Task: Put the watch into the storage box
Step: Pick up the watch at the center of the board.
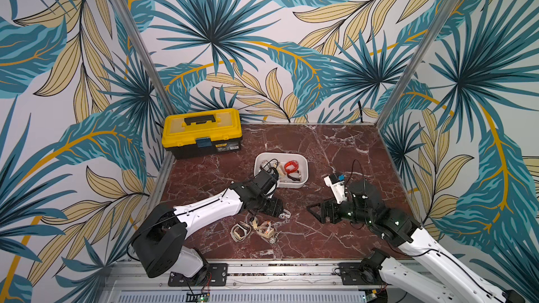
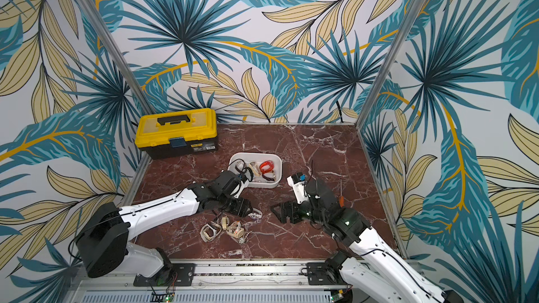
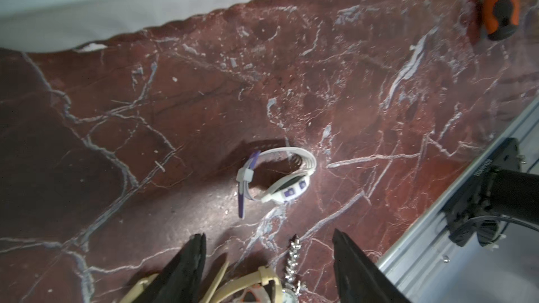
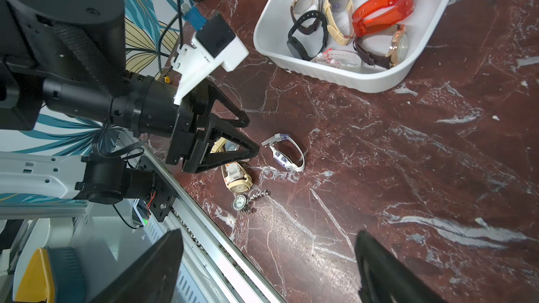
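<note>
Left gripper (image 3: 268,234) stands parted, empty, just short of the white watch (image 3: 287,191); closing early could nudge it away

storage box (image 4: 344,78): white — red watch (image 4: 382,16) and black watch (image 4: 306,36) inside | white-purple watch (image 4: 287,153) near it | tabletop (image 4: 408,155): maroon marble, pale veins | toolbox (image 1: 201,129): yellow lid, black base

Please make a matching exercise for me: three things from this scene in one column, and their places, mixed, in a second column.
Things:
1. red watch
2. white-purple watch
3. toolbox

Places:
A. on the table, just ahead of the left claw
B. at a back corner of the table
C. inside the storage box

Pairs: 1-C, 2-A, 3-B
</note>
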